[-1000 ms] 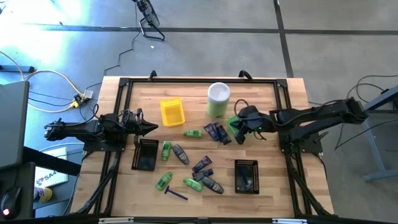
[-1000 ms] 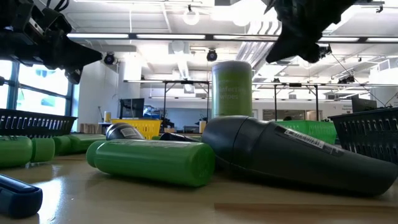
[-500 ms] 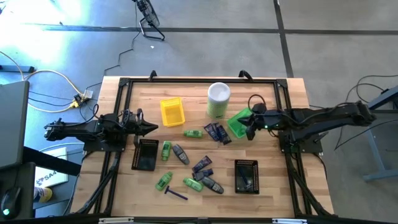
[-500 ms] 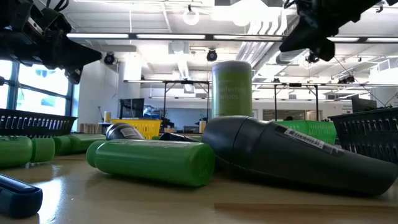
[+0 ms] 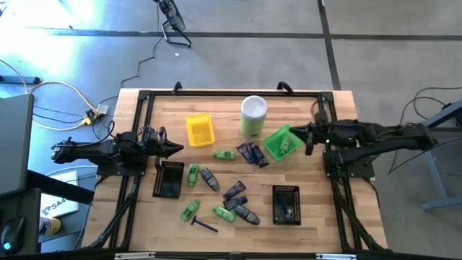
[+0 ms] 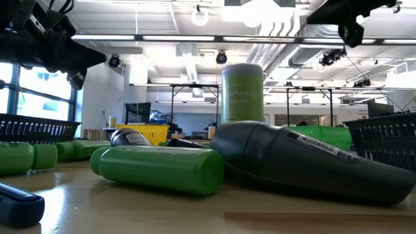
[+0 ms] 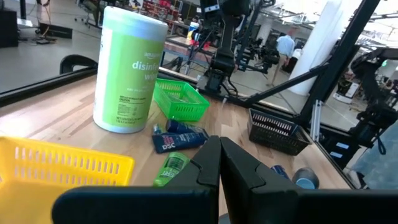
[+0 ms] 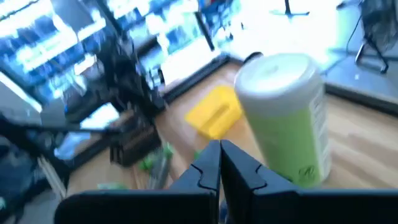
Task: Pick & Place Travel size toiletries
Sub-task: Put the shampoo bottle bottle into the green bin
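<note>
Bright overhead light, blurred right-wrist view

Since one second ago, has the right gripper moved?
Yes. The right gripper has pulled back toward the table's right edge, away from the canister, leaving the green tray uncovered.

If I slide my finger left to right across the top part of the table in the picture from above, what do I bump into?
Left gripper → yellow tray → tall canister → green tray → right gripper.
</note>
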Motion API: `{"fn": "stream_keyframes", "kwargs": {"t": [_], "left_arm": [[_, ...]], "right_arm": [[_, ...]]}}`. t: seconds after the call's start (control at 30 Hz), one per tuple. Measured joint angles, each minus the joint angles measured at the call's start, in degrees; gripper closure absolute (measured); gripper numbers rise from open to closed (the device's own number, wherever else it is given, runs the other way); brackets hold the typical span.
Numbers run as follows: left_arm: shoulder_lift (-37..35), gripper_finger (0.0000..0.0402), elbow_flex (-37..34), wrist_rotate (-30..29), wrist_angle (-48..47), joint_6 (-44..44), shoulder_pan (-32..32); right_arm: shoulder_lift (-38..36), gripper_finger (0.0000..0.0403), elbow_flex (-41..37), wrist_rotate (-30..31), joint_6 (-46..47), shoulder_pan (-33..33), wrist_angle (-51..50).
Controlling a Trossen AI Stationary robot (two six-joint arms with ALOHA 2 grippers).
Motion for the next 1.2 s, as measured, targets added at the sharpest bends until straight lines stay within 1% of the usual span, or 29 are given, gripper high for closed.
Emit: {"fn": "stream_keyframes", "kwargs": {"t": [0.13,0.27,0.4,0.53,0.7,0.87,1.07,1.2], "left_arm": [[0.0,0.0398,0.0,0.0,0.0,0.0,0.0],[0.0,0.0398,0.0,0.0,0.1,0.7,0.0],[0.0,0.0398,0.0,0.0,0.6,0.7,0.0],[0.0,0.0398,0.0,-0.2,1.2,0.6,0.0],[0.0,0.0398,0.0,-1.1,1.2,0.5,0.0],[0.0,0.0398,0.0,-4.2,2.2,-3.8,0.0],[0.0,0.0398,0.0,-6.5,4.7,-5.6,0.0],[0.0,0.0398,0.0,-7.1,7.6,-7.1,0.0]], "right_arm": [[-3.2,0.04,0.0,2.4,-0.2,0.0,0.0],[-3.8,0.04,0.0,5.2,-0.1,0.0,0.2],[-2.6,0.0399,0.0,7.5,-0.4,0.0,0.9],[-1.0,0.0398,0.0,7.8,-2.5,0.0,1.2],[0.5,0.0398,0.0,10.6,-6.2,0.0,1.4],[0.9,0.0398,0.0,10.1,-10.3,0.0,1.4],[0.6,0.0398,0.0,7.3,-10.4,0.0,0.5],[0.6,0.0398,0.0,7.1,-10.6,0.0,0.5]]}}
